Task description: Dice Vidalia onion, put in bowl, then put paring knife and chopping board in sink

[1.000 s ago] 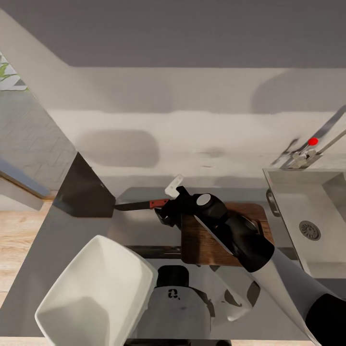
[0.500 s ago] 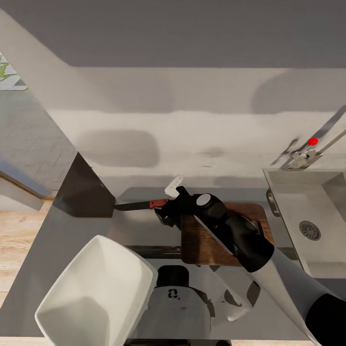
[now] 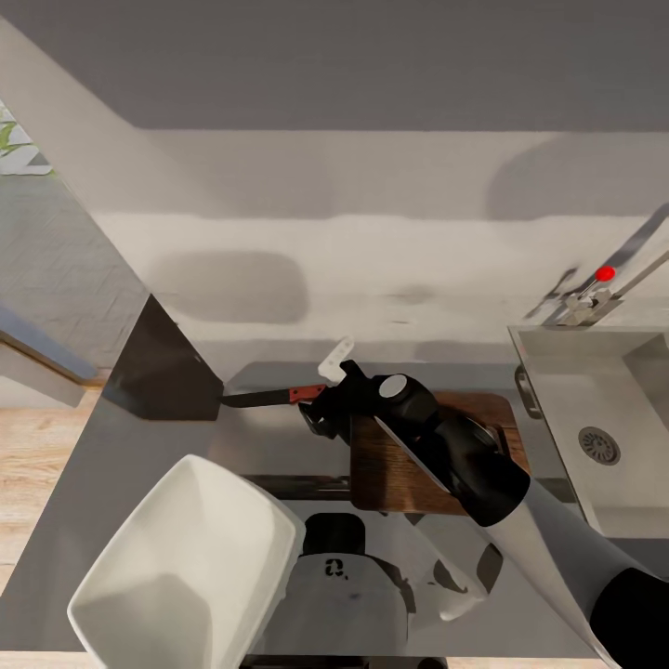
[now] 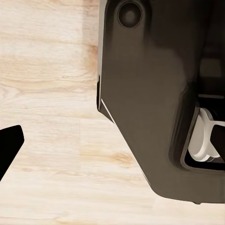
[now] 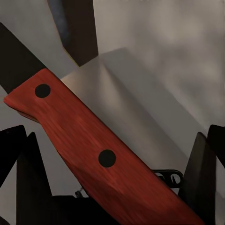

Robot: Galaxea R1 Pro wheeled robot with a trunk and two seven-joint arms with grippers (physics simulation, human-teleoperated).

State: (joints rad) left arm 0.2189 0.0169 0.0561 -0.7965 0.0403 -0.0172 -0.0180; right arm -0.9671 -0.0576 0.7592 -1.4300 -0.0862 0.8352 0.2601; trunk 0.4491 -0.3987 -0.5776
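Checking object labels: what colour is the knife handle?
Reddish-brown with two dark rivets, clearest in the right wrist view: knife handle.

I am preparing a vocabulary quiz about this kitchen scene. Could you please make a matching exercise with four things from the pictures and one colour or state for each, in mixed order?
Things:
1. slim paring knife handle
2. rectangular wooden chopping board
3. squarish shallow bowl
4. round tap knob

Descriptions:
A. white
B. bright red
C. dark brown, partly under the right arm
D. reddish-brown with two dark rivets

Pairs: 1-D, 2-C, 3-A, 4-B
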